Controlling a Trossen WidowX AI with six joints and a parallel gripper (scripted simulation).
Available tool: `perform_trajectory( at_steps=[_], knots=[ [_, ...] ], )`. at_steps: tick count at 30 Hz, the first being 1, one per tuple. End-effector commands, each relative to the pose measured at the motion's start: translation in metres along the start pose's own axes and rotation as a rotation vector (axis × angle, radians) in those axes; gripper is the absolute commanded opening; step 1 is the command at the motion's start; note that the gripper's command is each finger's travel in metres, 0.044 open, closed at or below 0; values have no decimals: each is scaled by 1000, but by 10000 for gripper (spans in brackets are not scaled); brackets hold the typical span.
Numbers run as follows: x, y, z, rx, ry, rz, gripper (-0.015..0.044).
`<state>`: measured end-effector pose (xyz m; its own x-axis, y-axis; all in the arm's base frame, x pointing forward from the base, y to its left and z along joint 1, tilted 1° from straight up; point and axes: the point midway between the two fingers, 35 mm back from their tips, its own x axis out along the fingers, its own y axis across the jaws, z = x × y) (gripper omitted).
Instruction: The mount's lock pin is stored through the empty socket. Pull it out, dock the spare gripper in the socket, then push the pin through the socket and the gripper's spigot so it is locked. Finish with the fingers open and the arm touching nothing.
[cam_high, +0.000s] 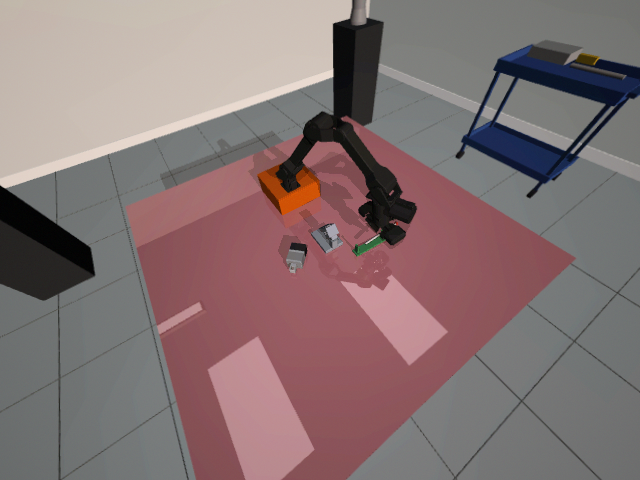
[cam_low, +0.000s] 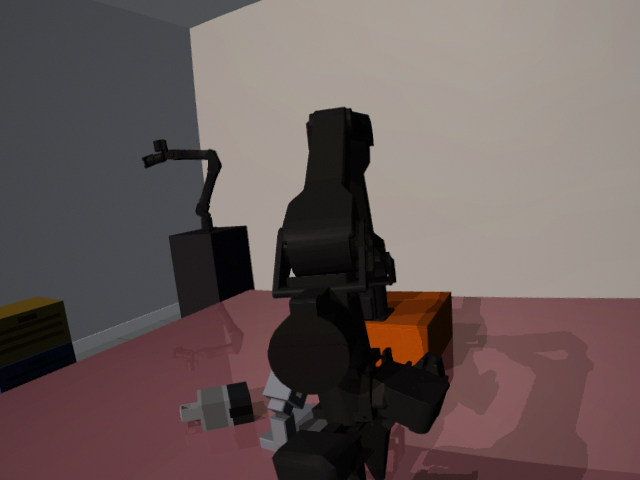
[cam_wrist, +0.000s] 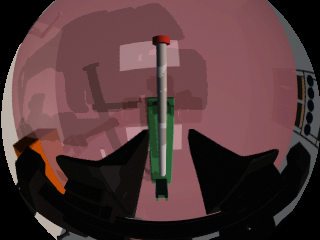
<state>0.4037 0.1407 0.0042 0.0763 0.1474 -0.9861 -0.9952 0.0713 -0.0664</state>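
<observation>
The lock pin (cam_high: 373, 239) (cam_wrist: 161, 75), a pale rod with a red head, lies along the green rack (cam_high: 361, 251) (cam_wrist: 153, 150). Its red end sticks out past the rack in the wrist view. My gripper (cam_wrist: 168, 133) is partly open and empty. In the wrist view its fingertips stand on either side of the pin and rack, with gaps; their exact height above them is unclear. The grey mount (cam_high: 321, 241) (cam_low: 279, 428) stands beside the rack with nothing docked. The spare gripper (cam_high: 296, 255) (cam_low: 214, 408), grey and black, lies apart on the mat, beyond the mount.
The orange base block (cam_high: 299, 193) (cam_low: 398, 341) carries my arm. Farther off are a blue cart (cam_high: 558, 77), black pedestals (cam_high: 354, 72) (cam_low: 191, 273) and a yellow and blue box (cam_low: 33, 330). My arm hides part of the mount in the exterior view.
</observation>
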Motion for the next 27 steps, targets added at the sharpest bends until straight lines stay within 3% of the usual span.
perform_trajectory(
  at_steps=[1, 22, 27],
  knots=[
    [10, 4, -4, -5, 10, 12, 180],
    [27, 6, -7, -5, 10, 12, 180],
    [27, 6, -7, -5, 10, 12, 49]
  ],
)
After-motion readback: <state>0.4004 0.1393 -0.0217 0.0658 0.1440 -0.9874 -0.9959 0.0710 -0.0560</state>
